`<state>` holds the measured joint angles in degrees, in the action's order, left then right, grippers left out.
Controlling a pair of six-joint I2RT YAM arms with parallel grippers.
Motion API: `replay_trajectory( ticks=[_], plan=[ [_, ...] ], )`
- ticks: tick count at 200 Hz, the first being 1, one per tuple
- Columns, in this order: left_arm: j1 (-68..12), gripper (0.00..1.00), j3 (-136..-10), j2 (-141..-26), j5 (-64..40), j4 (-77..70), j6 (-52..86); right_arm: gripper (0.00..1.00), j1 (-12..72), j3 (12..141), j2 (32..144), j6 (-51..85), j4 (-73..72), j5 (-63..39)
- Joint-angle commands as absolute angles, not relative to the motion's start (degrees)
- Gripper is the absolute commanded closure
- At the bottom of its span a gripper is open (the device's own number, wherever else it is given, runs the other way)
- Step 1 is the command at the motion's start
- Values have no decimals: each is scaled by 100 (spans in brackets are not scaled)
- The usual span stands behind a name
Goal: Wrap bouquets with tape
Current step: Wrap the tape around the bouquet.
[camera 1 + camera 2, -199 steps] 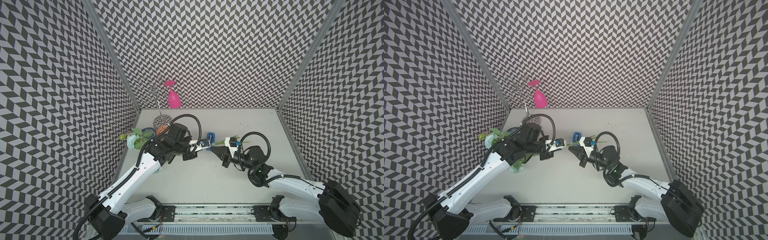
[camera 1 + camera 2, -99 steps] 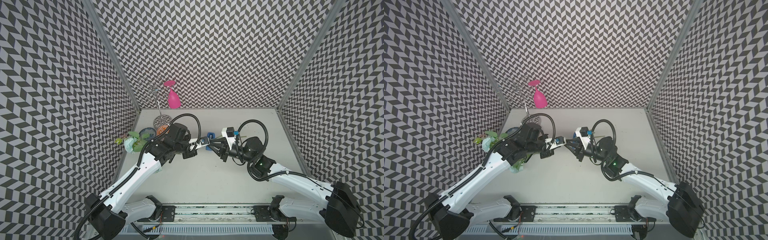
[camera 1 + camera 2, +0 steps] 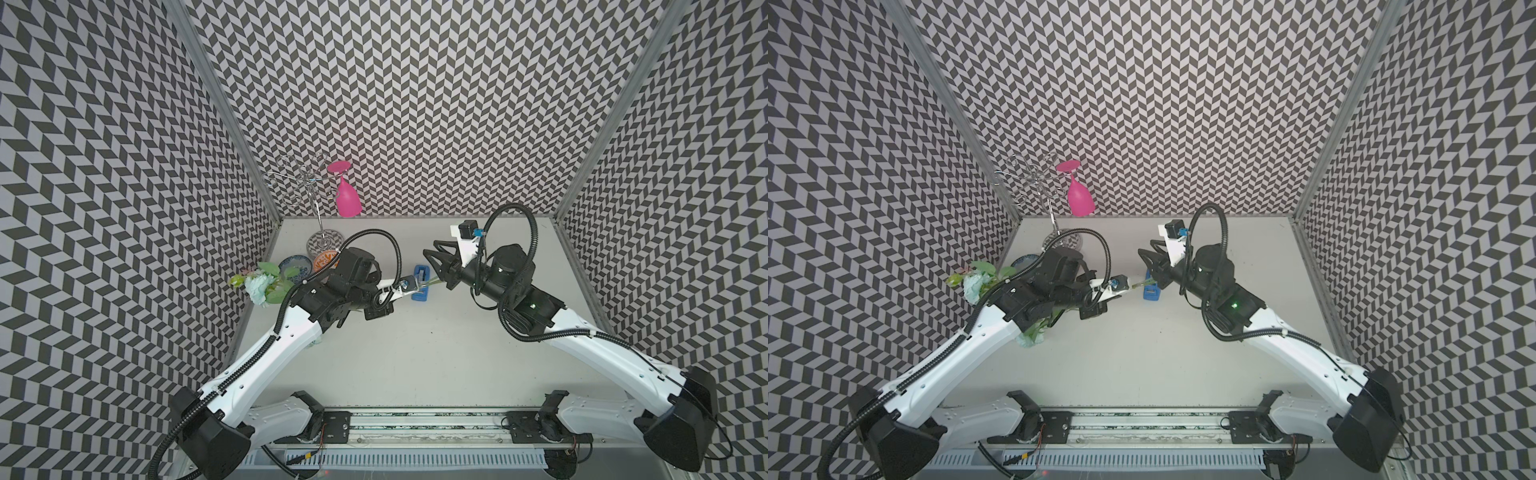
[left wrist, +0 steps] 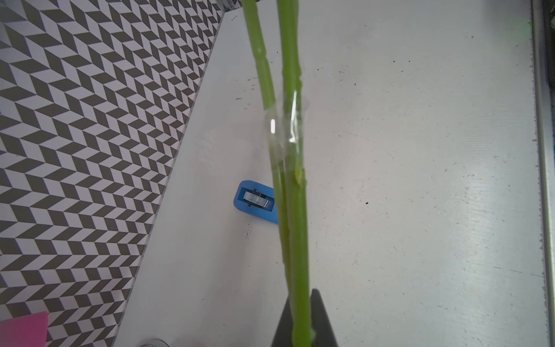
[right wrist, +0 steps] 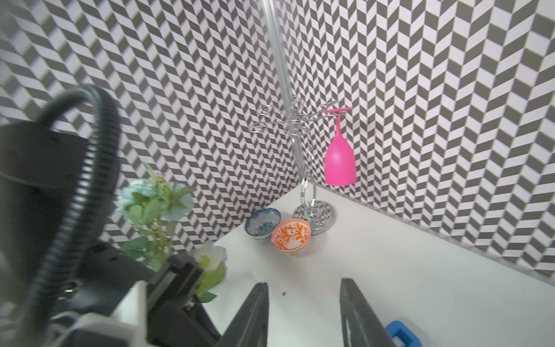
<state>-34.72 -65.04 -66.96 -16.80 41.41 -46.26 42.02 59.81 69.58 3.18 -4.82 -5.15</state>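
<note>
Bouquets (image 4: 292, 210) stems are pinched tight in the left gripper (image 4: 303, 318), two green stalks with a band of clear tape wrapped round them partway up. Blooms (image 3: 259, 286) stick out behind the left arm near the side wall. Blue tape dispenser (image 4: 255, 202) sits on the table (image 4: 420, 210) under the stems. Right gripper (image 5: 303, 315) hangs with jaws apart, nothing between them.

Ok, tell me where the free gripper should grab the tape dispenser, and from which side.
Grip the tape dispenser across its two long flat sides, coming straight down from above. It lies flat on the table with its slot facing up. Keep clear of the stems passing above it.
</note>
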Motion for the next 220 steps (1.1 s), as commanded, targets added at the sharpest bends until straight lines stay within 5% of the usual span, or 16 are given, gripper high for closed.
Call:
replay_trajectory(
  ticks=[1,50,80,134,182,220],
  plan=[
    [-3472,100,-6537,-6565,-1979,4279,-4737,57,4165,6152,6692,-1143,464,-328],
    [-3463,100,-6838,-6823,-2338,4689,-4746,50,4180,4536,4588,-4327,-726,-1775],
    [-3448,100,-7081,-7008,-2490,4889,-4662,56,4469,3871,4207,-6013,-1064,-2706],
    [-3378,100,-7366,-7286,-2652,5167,-4499,68,5718,4386,5125,-6946,-132,-1164],
    [-3375,100,-7239,-7088,-2588,5054,-4465,51,5765,3867,4738,-7096,-667,543],
    [-3375,100,-7279,-7120,-2654,5113,-4475,46,5761,3825,4769,-7427,-1051,465]
  ],
)
